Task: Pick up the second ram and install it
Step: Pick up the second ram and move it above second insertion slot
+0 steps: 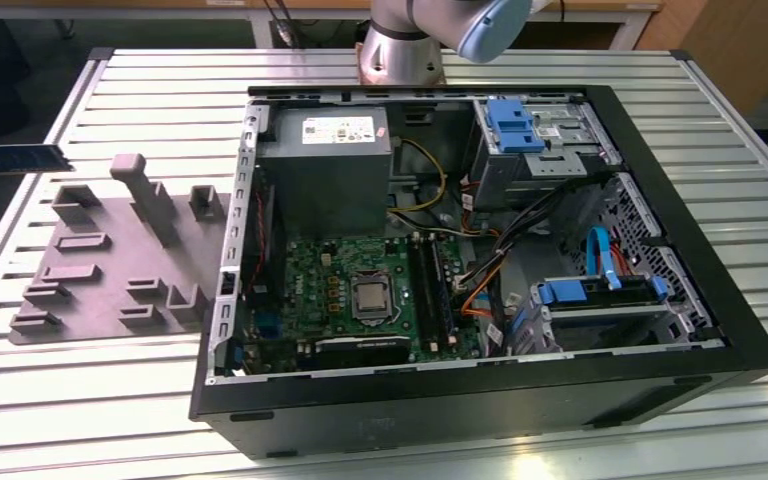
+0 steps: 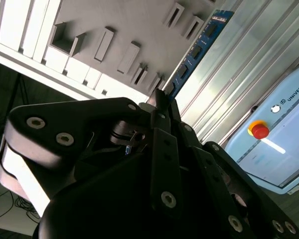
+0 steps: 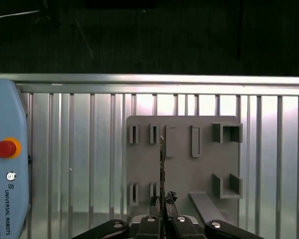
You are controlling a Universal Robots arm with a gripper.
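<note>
At the exterior view's left, by the edge of the bench (image 1: pixel 731 210), my jaws were clenched on one end of the second ram (image 2: pixel 197 47). It hung near the grey fixture (image 3: pixel 182 174), well apart from the open case (image 1: pixel 491 405). With so little board gripped, I judged it could pivot or slip. It would then meet the black slots (image 1: pixel 427 285) skewed and jam.

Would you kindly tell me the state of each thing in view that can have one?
gripper: shut on the second ram.
second ram: held edge-on over the grey fixture.
grey fixture: flat on the table.
computer case: lying on its side, open.
</note>
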